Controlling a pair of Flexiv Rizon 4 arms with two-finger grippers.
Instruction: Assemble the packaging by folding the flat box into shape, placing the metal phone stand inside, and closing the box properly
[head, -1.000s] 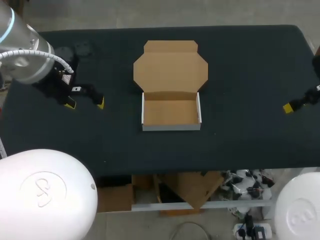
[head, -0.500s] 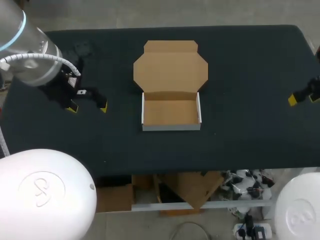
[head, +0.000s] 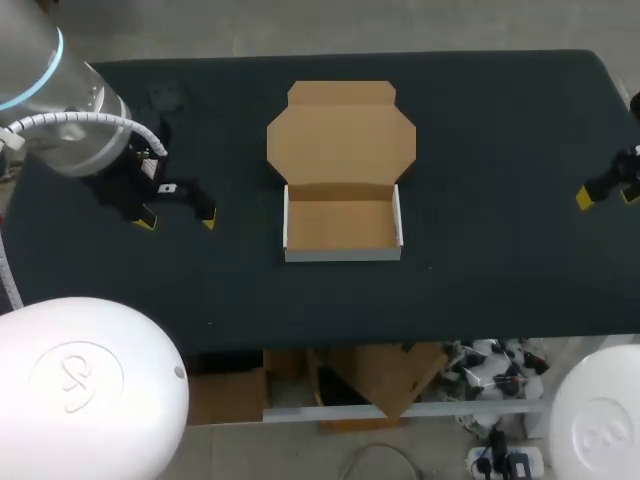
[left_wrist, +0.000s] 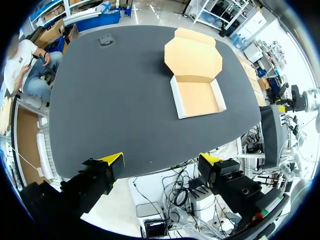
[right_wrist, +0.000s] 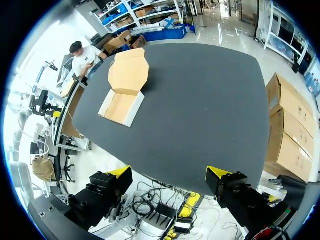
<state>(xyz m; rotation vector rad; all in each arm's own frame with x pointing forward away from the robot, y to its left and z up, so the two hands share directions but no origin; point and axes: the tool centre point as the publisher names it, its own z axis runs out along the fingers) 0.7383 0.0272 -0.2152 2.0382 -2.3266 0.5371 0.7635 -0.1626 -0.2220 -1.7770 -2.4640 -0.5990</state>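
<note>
Box: cardboard box (head: 343, 228) stands on the middle of the black table (head: 480, 290). Its shallow tray is folded up, white on the outer walls, with the brown floor in full view.
Lid: lid panel (head: 342, 135) lies open and flat on the table behind the tray, joined along the tray's far wall, its side flaps spread out.
Left gripper: left gripper (head: 176, 220) hangs over the table's left part, well apart from the box. Its jaws are wide, with only table showing between the yellow tips in the left wrist view.
Right gripper: right gripper (right_wrist: 169, 174) sits at the table's right edge, well apart from the box, jaws wide and gripping nothing.
Small dark item: small dark item (left_wrist: 106, 39) rests near the table's far left corner, well apart from the box; it is too small to tell what it is.
</note>
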